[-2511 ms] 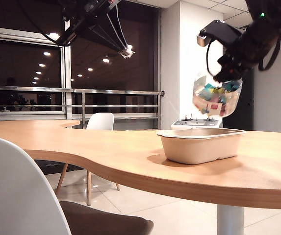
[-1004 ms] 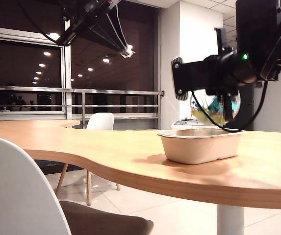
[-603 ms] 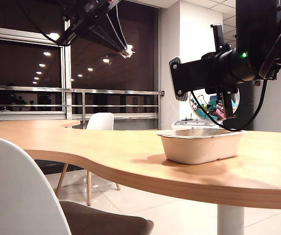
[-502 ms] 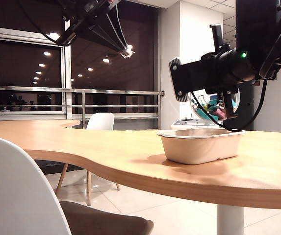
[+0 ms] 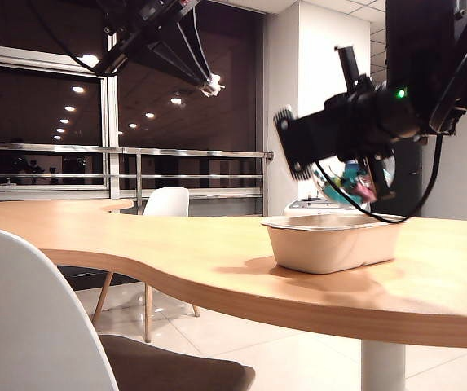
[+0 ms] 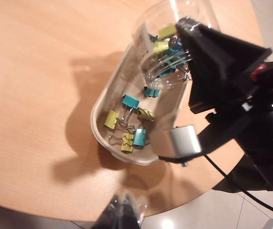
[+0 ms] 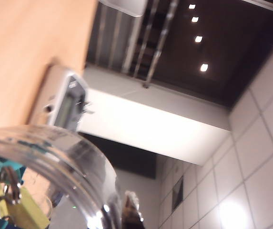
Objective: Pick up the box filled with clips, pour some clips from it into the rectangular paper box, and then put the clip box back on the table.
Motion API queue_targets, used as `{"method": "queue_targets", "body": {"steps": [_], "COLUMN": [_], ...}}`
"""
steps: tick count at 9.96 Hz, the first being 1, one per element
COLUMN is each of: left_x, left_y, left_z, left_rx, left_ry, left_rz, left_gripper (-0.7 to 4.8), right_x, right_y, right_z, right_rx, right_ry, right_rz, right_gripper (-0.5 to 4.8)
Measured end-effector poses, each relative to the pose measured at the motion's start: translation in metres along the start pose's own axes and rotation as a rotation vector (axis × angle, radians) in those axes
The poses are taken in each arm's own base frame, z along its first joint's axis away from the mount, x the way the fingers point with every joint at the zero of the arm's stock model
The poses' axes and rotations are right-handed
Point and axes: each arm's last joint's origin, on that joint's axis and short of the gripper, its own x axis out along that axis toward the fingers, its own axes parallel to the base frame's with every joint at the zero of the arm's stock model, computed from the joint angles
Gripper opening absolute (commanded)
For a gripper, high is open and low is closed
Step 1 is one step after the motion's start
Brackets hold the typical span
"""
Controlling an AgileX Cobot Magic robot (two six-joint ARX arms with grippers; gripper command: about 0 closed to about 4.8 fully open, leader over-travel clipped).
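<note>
One light-wood table (image 5: 217,261) is bearing the rectangular paper box (image 5: 333,240). The right gripper (image 6: 193,57) is clamping the box filled with clips (image 6: 167,47), tipped above it. Several clips (image 6: 129,129) are lying inside. The left gripper (image 6: 122,210), closed and empty, is hanging high above.

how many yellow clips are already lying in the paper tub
3 yellow binder clips on the floor of the beige moulded paper tub: one near its rim, one mid-floor, one beside a teal clip. The tilted clear jar may hide more.
</note>
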Motion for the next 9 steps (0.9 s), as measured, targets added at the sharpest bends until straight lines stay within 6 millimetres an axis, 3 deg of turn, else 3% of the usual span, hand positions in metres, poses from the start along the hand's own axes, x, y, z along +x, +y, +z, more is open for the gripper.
{"method": "queue_targets", "body": {"steps": [2,4,5,8,9], "left_x": [0.0000,0.0000,0.0000,0.0000,0.0000], "left_y": [0.0000,0.0000,0.0000,0.0000,0.0000], "left_z": [0.0000,0.0000,0.0000,0.0000,0.0001], "left_rx": [0.000,0.000,0.000,0.000,0.000], "left_ry": [0.000,0.000,0.000,0.000,-0.001], "left_rz": [0.000,0.000,0.000,0.000,0.000], "left_gripper": [-0.06,-0.06,-0.06,-0.06,-0.05], "right_x": [0.0000,-0.0001,-0.0002,-0.0003,-0.0004], "right_y": [0.0026,0.0028,-0.0040,-0.0040,-0.0037], "right_z": [0.0003,0.0003,-0.0026,-0.0043,-0.0047], "right_rx": [-0.009,0.095,0.386,0.810,1.057], "right_ry": [0.000,0.009,0.054,0.106,0.115], "right_rz": [0.027,0.028,-0.042,-0.067,-0.084], "right_gripper": [-0.02,-0.02,-0.02,-0.02,-0.02]}}
